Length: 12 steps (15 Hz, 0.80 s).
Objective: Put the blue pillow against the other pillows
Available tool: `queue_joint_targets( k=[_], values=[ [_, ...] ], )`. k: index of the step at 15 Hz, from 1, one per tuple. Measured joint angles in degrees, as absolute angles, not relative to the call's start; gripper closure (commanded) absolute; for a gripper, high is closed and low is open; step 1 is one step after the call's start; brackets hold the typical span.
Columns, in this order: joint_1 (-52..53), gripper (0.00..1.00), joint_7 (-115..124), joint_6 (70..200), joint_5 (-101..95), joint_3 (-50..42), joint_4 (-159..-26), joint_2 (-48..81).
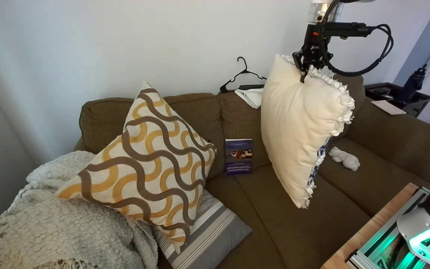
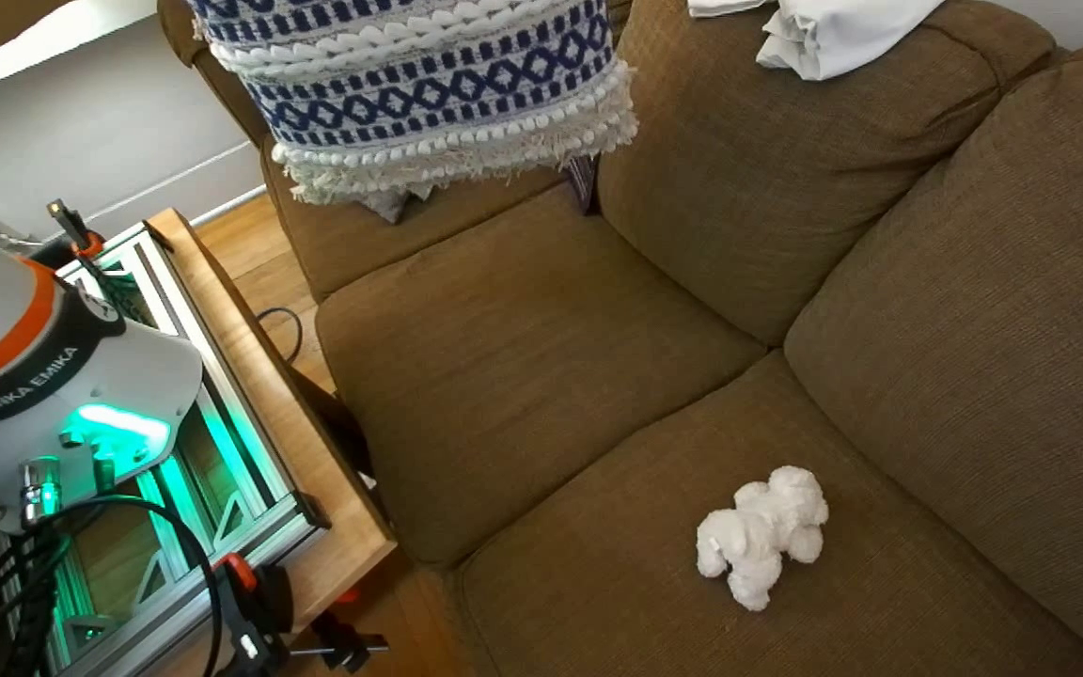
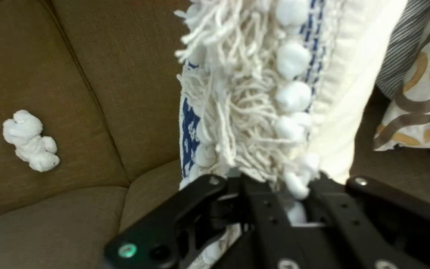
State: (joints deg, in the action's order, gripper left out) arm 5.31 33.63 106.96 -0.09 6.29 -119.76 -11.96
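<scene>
The blue pillow hangs in the air above the sofa seat. Its plain cream back [image 1: 289,127] faces the wavy pillow; its navy-and-white front [image 2: 447,99] shows in an exterior view. Its fringed edge [image 3: 248,93] fills the middle of the wrist view. My gripper [image 1: 304,74] is shut on the pillow's top edge; the fringe partly hides the jaws [image 3: 274,186] in the wrist view. The mustard wavy pillow [image 1: 155,157] leans on the sofa back, apart from the blue pillow. The grey striped pillow [image 1: 215,231] lies flatter beneath it. Both also show at the right of the wrist view.
A blue book [image 1: 238,157] stands against the sofa back between the pillows. A white plush toy [image 2: 762,536] lies on the seat. A knitted blanket [image 1: 32,209] is beside the wavy pillow. A hanger [image 1: 245,71] and white cloth [image 1: 252,97] lie on the sofa back.
</scene>
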Motion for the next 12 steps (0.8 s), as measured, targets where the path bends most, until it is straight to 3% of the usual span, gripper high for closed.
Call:
queue_joint_targets(
  k=[4,5,12],
  values=[
    [6.07,0.96,29.08,103.61,3.27,8.01,-115.71,-11.14],
    [6.08,0.83,28.04,103.10,4.06,8.07,-114.85,-10.30],
    [5.90,0.83,26.33,103.00,5.19,7.86,-112.12,-5.58]
  ],
)
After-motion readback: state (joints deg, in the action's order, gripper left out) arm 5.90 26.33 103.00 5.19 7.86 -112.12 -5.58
